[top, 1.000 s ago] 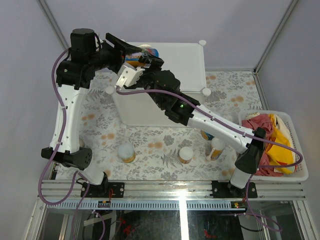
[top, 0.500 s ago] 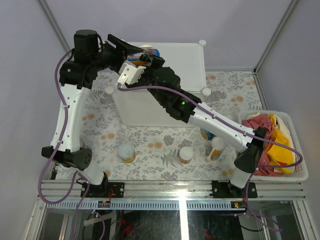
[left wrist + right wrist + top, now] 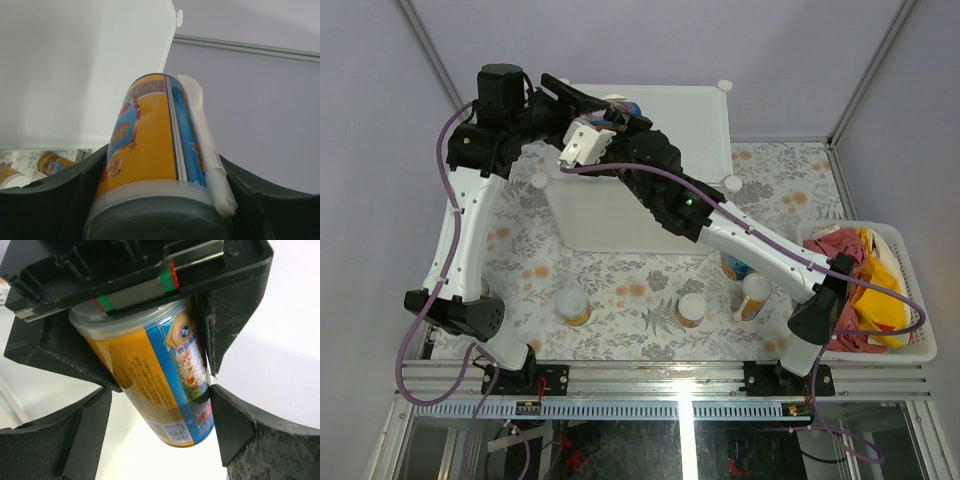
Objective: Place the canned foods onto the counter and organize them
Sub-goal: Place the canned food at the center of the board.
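1. Main risk was a drop. The tall yellow-and-blue labelled can hung tilted, gripped only at its pale plastic lid end by the left gripper. If the left gripper let go before the other side closed, the can would likely fall and roll off the large white plastic cube counter.
2. Second risk was a collision. Both grippers crowded one can, so an off-centre squeeze could knock it or hit the left fingers.
3. The can sat over the counter's far-left corner. I couldn't tell whether its base touched the top.
4. The left arm ran up over the counter's left edge, with its jaws partly closed and clamped on the can.
5. The right arm lay diagonally across the counter. The right gripper had wide jaws straddling the can body, with a gap on one side and no hold.
6. The pale-lidded cans stood along the floral table's near edge, not yet placed.
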Robot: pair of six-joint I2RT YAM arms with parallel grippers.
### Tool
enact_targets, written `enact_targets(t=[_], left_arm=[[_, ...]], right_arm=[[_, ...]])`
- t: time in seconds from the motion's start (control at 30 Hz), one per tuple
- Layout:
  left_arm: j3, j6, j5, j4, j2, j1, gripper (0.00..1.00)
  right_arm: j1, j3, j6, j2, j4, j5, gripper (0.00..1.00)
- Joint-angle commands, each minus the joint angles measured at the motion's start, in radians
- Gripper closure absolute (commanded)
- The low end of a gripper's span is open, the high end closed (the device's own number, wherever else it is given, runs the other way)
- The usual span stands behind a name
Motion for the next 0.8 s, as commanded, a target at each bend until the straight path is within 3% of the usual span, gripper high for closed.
enact_targets(t=[0.0, 0.2, 0.77], left_arm=[[0.005, 0.017, 0.138, 0.230, -0.081, -0.022, 0.60], [-0.054, 0.016, 0.147, 0.277, -0.102, -0.024, 0.48], [-0.031, 0.059, 0.172, 0.265, -0.087, -0.025, 0.43]], right_arm=[[-0.030, 0.046, 0.134, -0.031, 0.083, -0.002, 1.00], [-0.032, 0.041, 0.159, -0.039, 0.086, -0.003, 1.00], [-0.052, 0.060, 0.175, -0.053, 0.092, 0.007, 1.00]])
